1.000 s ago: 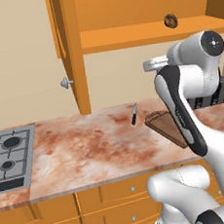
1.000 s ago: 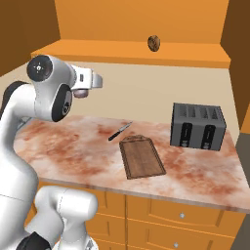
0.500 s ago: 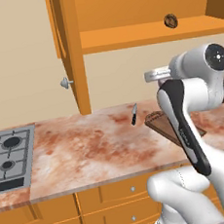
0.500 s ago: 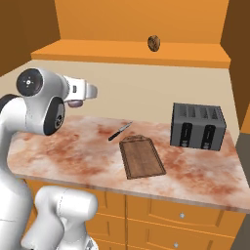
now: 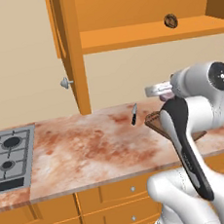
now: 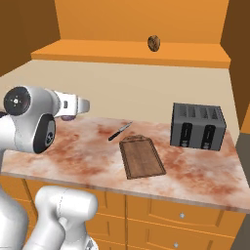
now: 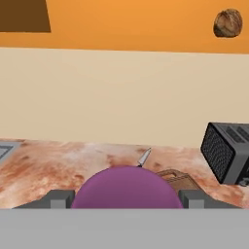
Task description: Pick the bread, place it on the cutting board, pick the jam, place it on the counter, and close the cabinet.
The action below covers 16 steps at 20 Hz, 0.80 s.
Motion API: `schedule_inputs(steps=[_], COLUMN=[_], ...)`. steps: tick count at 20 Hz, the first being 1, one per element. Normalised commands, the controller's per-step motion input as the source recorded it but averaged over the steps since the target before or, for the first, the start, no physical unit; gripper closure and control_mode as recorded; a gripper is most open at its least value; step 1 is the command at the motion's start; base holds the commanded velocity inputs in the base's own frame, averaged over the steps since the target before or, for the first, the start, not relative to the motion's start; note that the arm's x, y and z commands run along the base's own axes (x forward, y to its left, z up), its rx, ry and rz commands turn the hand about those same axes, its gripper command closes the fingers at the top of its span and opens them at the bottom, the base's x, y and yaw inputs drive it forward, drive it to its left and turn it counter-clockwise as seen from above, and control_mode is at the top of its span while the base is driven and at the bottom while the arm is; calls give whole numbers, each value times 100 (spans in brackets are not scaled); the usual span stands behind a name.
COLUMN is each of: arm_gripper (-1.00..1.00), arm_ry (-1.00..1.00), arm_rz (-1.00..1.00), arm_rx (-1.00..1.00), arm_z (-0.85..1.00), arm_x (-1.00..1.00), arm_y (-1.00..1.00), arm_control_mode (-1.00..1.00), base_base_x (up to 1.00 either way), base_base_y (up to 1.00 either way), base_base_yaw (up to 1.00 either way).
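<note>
While the arm hangs over the counter [image 6: 93,161], its gripper [image 7: 125,197] is clamped on the jam [image 7: 126,187], the purple jar sitting between the two fingers [image 7: 58,198] in the hand view and peeking out purple under the white hand in the right base view [image 6: 68,116]. The jar is held up in the air, clear of the marbled top. Beyond it on the counter lies a small knife [image 6: 119,131], and just past that the cutting board [image 6: 141,156] lies flat and bare, with the toaster [image 6: 197,126] standing to its right, apart from it. The bread [image 6: 154,43] sits up on the shelf of the cabinet [image 5: 140,32], whose door [image 5: 70,49] stands swung open, its silver knob [image 5: 66,82] showing at the edge. To the left, a grey hob [image 5: 8,154] is set into the counter.
</note>
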Motion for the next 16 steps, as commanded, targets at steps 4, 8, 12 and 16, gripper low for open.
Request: schedule_inputs(steps=[4, 8, 12, 16], arm_gripper=[100, 100, 100, 100], arm_ry=[0, 0, 0, 0], arm_rz=[0, 0, 0, 0], arm_rx=[0, 0, 0, 0], arm_z=[-30, -36, -38, -37], arm_x=[-34, -34, -25, -1], arm_y=[15, 16, 28, 31], arm_control_mode=[-100, -100, -100, -100], base_base_x=[0, 0, 0, 0], base_base_y=[0, 0, 0, 0], base_base_yaw=[0, 0, 0, 0])
